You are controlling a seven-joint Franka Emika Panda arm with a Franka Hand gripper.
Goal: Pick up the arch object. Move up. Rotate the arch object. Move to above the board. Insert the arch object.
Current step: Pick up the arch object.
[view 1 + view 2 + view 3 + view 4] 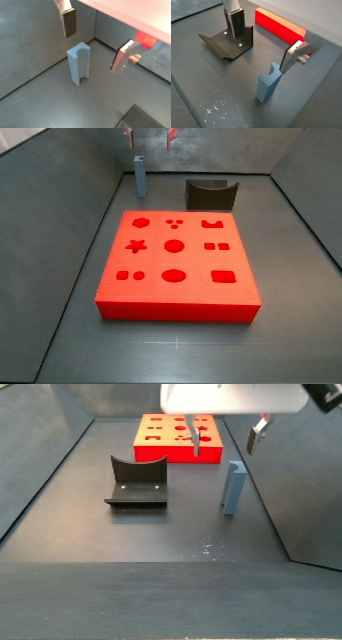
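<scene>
Here the arch block (233,487) stands upright on the dark floor (147,534), a slim pale grey-blue post with its notched end up, free of any grip. The gripper (229,434) hangs above it with its jaws spread wide and nothing between them. In the second wrist view the block (78,63) (268,84) sits below the gap between the two fingers, nearer to the silver finger (293,56) with the small knob than to the dark-padded one (236,24), though whether that finger touches it I cannot tell. The red board (175,262) lies flat on the floor, well apart from the block, its top showing a grid of shaped recesses, among them circles, a star, an oval, squares and an arch. In a side view the block (139,176) stands beyond the far edge of the board, near the back wall, with the fixture (210,195) to one side of it. In another side view the dark fixture (136,481) rests on the floor between the block and the left wall, in front of the board (181,440).
</scene>
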